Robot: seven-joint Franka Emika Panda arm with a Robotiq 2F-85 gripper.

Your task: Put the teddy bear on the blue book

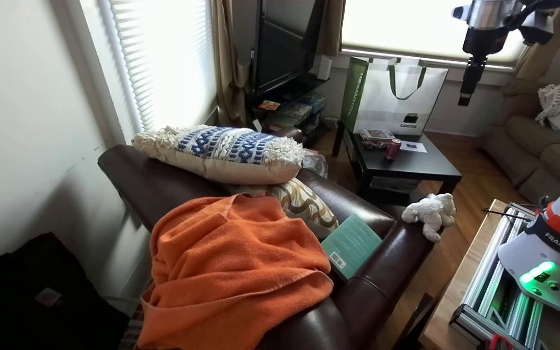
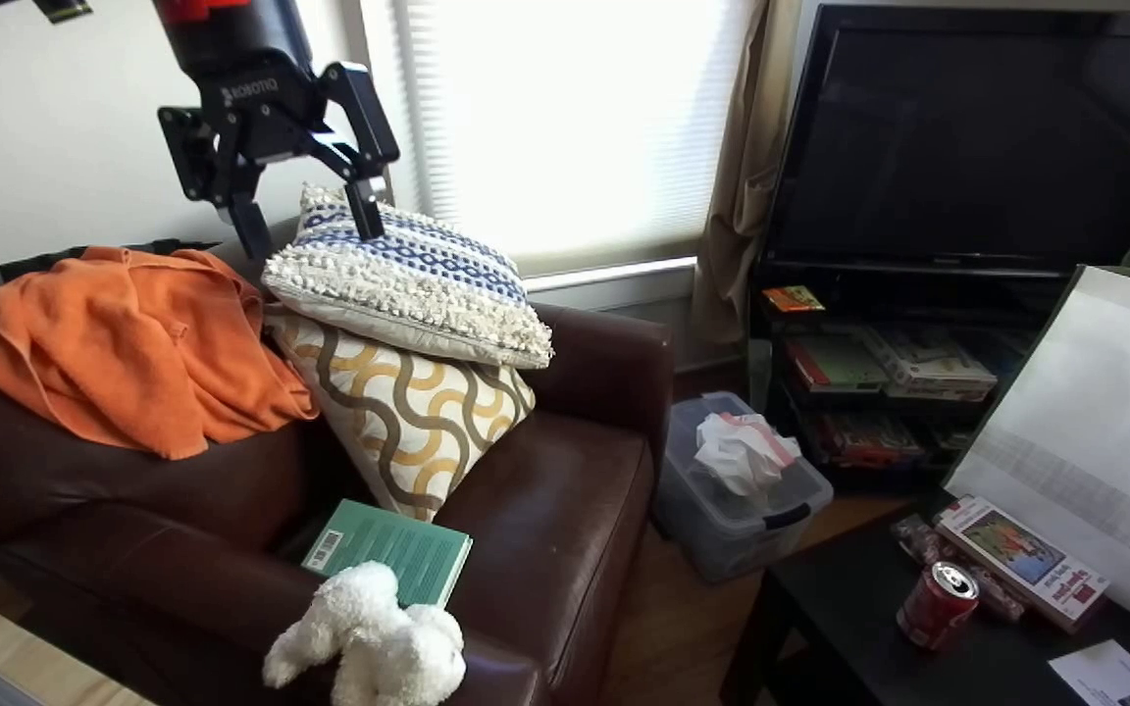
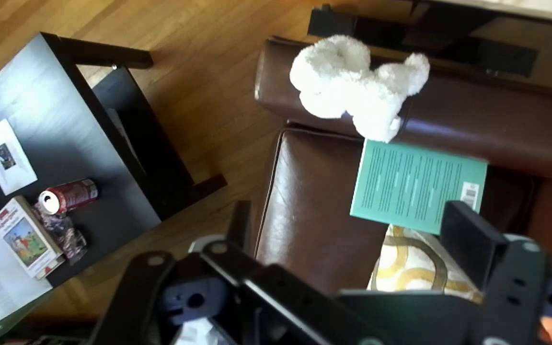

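The claw [image 2: 310, 235] hangs well above the level of the brown armchair [image 2: 565, 490], its fingers spread wide with nothing between them. Ahead of the fingertips in the wrist view, and far lower, the teddy bear [image 3: 343, 86] lies on the armrest [image 3: 496, 120], off the blue book [image 3: 410, 187]. The book lies on the seat [image 3: 319, 191], closer to the fingertips in that view than the bear is; one finger covers part of its edge by the barcode. In an exterior view a strip of armrest shows between bear and book.

Crowding the book on its claw side in the wrist view is a swirl-patterned pillow [image 3: 410, 268]; whether they touch is hard to tell. A blue-and-white pillow [image 2: 408, 284] is stacked on that one, partly behind a finger of the claw in an exterior view, and an orange towel [image 2: 133, 343] is spread over the armchair beside them.

Left of the claw in the wrist view, well apart, a black surface [image 3: 55, 139] carries a red can [image 3: 74, 194], a printed sheet [image 3: 17, 167] and a tall white shopping bag [image 1: 377, 107]. To the claw's right in an exterior view, a clear bin [image 2: 751, 559] stands just beside the armchair, with a television [image 2: 977, 137] beyond.
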